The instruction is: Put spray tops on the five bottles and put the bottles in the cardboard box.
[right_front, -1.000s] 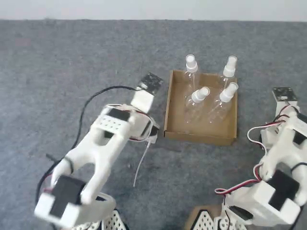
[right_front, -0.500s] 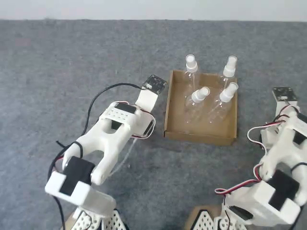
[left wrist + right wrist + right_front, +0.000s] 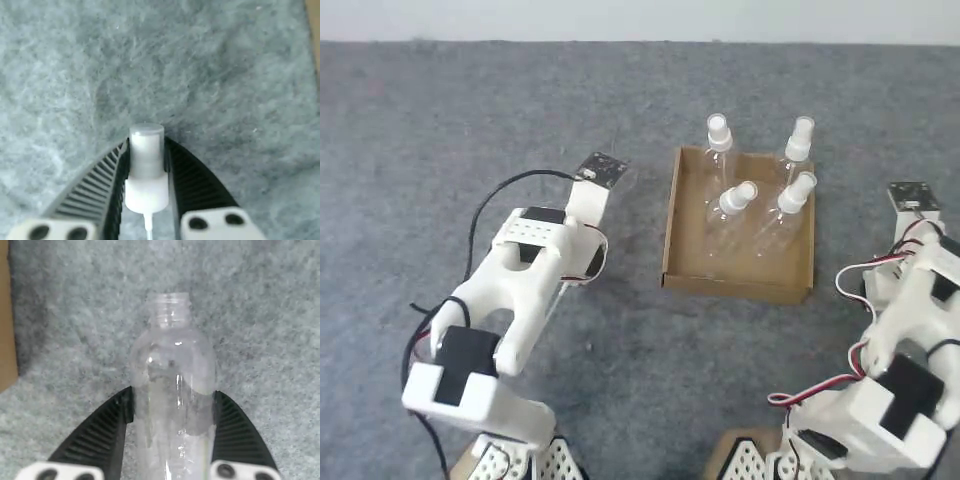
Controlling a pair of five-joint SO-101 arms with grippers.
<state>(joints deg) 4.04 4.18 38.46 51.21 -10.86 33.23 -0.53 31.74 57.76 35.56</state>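
So four of five look done: the shallow brown cardboard box (image 3: 669, 225) has four clear bottles (image 3: 734, 205) standing in it, each with a white spray top on. We're on the last one, at the capping step. The left gripper (image 3: 145, 146) is clamped on a white plastic spray top (image 3: 146, 167), with the ribbed black fingers (image 3: 192, 175) squeezing it from both sides. A thin dip tube (image 3: 147, 231) trails back toward the wrist. It's held over the grey felt-like table cover (image 3: 440, 120), off to the side of the box. The right gripper (image 3: 172, 397) is closed around the body of a clear plastic bottle (image 3: 172, 365) with an open, bare neck, and the box edge is just off to one side. The two arms are well apart in the high view. My guess for the next move is bringing them together, lining the tube up with that narrow neck and seating the top. The tube is floppy and the opening is small, so alignment is the fiddly bit. After that the bottle goes in the box with the rest.
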